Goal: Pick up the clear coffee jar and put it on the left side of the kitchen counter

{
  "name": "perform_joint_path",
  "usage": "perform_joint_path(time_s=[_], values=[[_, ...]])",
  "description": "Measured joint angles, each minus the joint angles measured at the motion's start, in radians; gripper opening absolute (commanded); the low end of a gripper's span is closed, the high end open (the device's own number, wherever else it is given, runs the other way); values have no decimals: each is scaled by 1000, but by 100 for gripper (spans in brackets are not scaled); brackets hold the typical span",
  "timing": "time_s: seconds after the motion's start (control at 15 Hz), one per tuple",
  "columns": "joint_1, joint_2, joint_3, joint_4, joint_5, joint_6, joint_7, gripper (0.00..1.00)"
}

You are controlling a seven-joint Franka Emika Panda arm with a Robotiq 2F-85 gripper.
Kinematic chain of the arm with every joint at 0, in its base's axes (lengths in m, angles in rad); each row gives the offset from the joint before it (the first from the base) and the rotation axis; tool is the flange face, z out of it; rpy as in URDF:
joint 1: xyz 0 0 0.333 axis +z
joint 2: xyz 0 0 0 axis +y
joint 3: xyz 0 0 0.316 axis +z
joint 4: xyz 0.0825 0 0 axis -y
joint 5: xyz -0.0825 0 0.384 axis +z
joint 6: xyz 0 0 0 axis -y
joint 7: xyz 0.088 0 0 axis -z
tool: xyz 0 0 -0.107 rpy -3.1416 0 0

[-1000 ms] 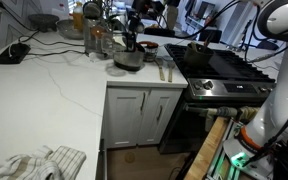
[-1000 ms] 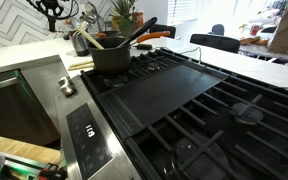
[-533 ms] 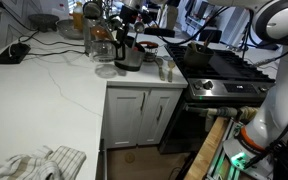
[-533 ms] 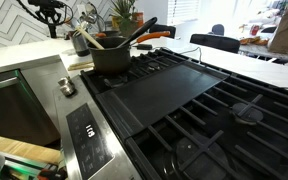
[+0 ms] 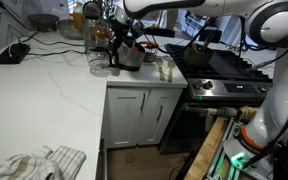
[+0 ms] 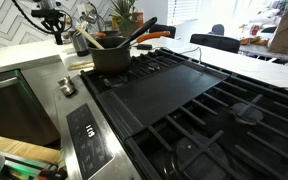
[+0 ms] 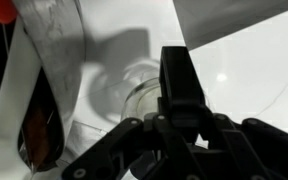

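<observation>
White stone with faint grey veins makes up the kitchen counter (image 5: 44, 100), which runs from the near left toward a black stove (image 5: 224, 68) on the right, above two white panelled cabinet doors (image 5: 144, 115). One clear coffee jar (image 5: 101, 60) is at the far right end of the counter, close to its front edge and just left of the single round steel pot (image 5: 132, 55). Whether its base touches the stone cannot be told.

The one robot arm reaches in from the upper right, and its gripper (image 5: 115, 40) hangs directly over the jar. In the wrist view one black finger (image 7: 179, 75) points down beside a round glass rim (image 7: 142, 97). The second finger is hidden, but the claw is narrow and clamped on something.

Behind the jar stand two taller orange-tinted glass containers (image 5: 82, 14). One black device (image 5: 11, 53) with a cable lies at the far left of the counter, and one crumpled cloth (image 5: 34, 163) lies at the near left.

In an exterior view taken from low over the stove, one dark pot (image 6: 109, 57) holding utensils sits at its far left, next to one flat black griddle plate (image 6: 174, 95). The gripper (image 6: 52, 20) shows small beyond them.
</observation>
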Motion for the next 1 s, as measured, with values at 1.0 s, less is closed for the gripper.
perform_joint_path(time_s=[1.0], values=[[-11, 62, 29, -22, -96, 98, 84, 7]])
